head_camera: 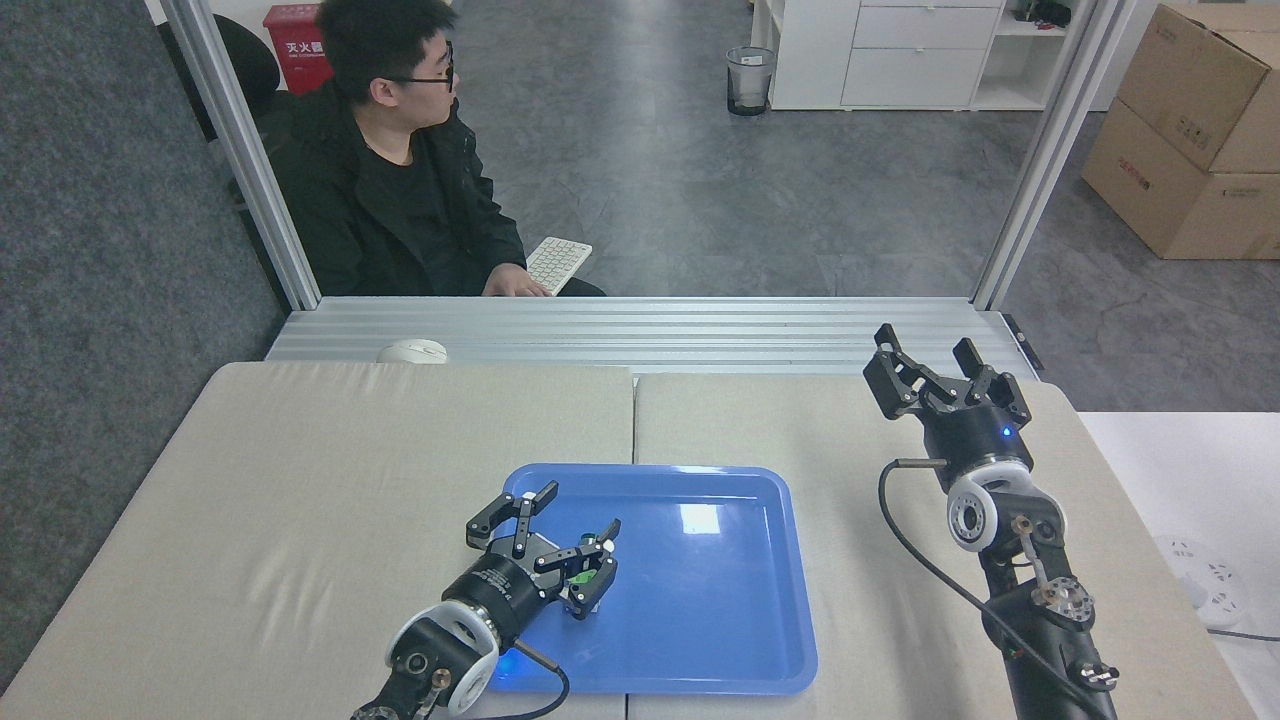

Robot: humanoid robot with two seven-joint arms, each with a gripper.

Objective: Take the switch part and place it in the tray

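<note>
The switch part (583, 562) lies on the floor of the blue tray (700, 610), in the tray's left half, and only a bit of its green block and a silvery tip show between the dark fingers of the left gripper (565, 530). That gripper's jaws are spread wide, one finger (530, 503) reaching up toward the tray's far left corner and the other (598, 580) bent over the part; whether a finger touches the part cannot be told. The left arm comes in low from the bottom edge, its white wrist joint (445, 650) just over the tray's near left rim.

The right gripper (935, 375) hangs above the cloth-covered table (300, 480), well to the right of the tray, with its jaws apart and nothing between them.

Beyond the table a white mouse (412, 351) rests on a ribbed metal ledge (700, 335). Behind the ledge a person (400, 200) in a black jacket sits with one hand by a white keyboard (558, 263). Cardboard boxes (1190, 130) stand at the far right, and a waste bin (750, 80) sits near a white cabinet (910, 50).
</note>
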